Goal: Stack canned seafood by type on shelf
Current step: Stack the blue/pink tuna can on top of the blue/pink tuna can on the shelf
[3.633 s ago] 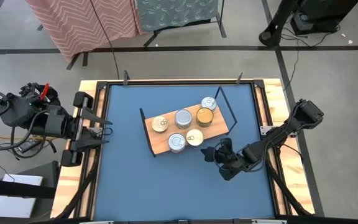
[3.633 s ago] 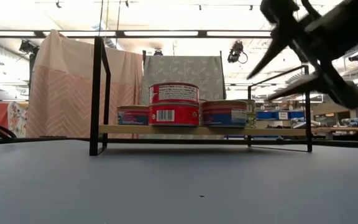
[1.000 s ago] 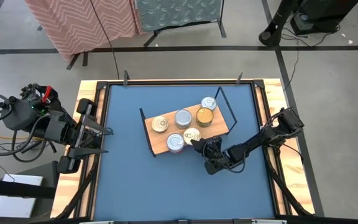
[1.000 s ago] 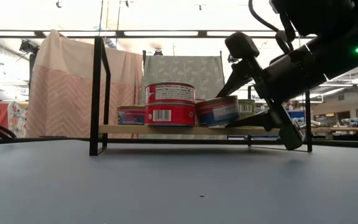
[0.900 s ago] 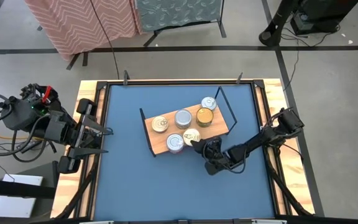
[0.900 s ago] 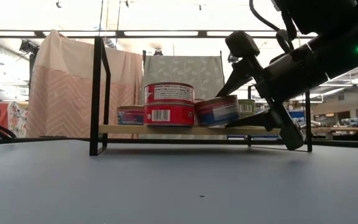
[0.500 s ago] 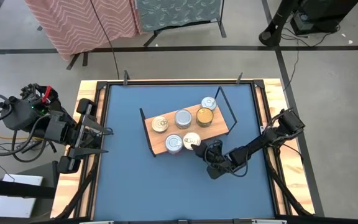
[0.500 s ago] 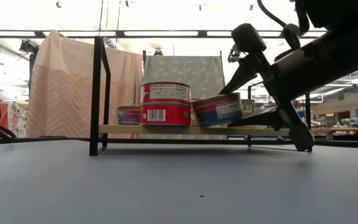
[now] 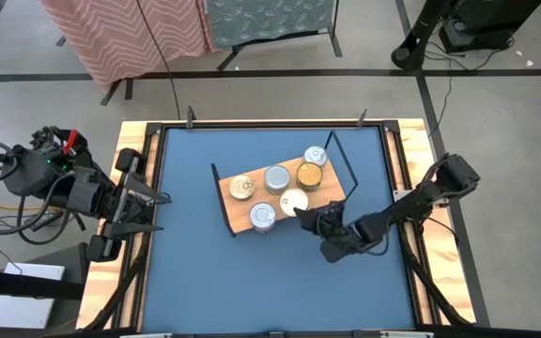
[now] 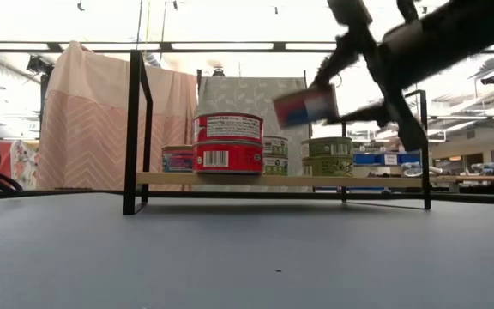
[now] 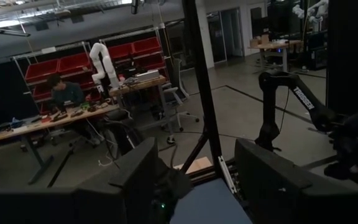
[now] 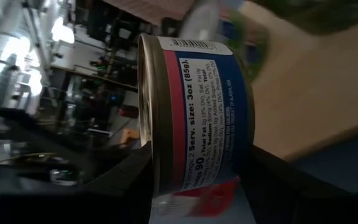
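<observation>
The shelf (image 9: 239,214) is a light-wood board with black wire ends, lying aslant in the middle of the blue table. Several round tins rest flat on it: gold lids (image 9: 242,188) (image 9: 309,176), silver lids (image 9: 277,178) (image 9: 263,218) (image 9: 316,156). In the low view a red-labelled stack (image 10: 228,142) stands at the front. My right gripper (image 9: 301,208) is at the shelf's near right corner, shut on a blue-and-red-labelled tin (image 10: 305,106) held above the board. My left gripper (image 9: 146,201) waits open at the table's left edge with nothing between its fingers (image 11: 129,183). My right gripper pinches the tin between its two fingers, one finger (image 12: 126,180) at the lid end (image 12: 146,130) and the other at the opposite flat end (image 12: 244,143). The fingers reach in from the table's near right, roughly level. The tin is lifted clear of the shelf and tilted.
The table has a raised wooden rim (image 9: 397,141). The shelf's black wire end frames (image 10: 135,129) (image 10: 423,146) stand taller than the tins. Bare blue table surface (image 9: 252,282) lies near and left of the shelf. A person sits at a bench far off in the room.
My right gripper has gone up, rolling a little, with the blue-and-red tin. The tin stood on the shelf board beside the red stack and now hangs tilted above the other tins, clear of the board.
</observation>
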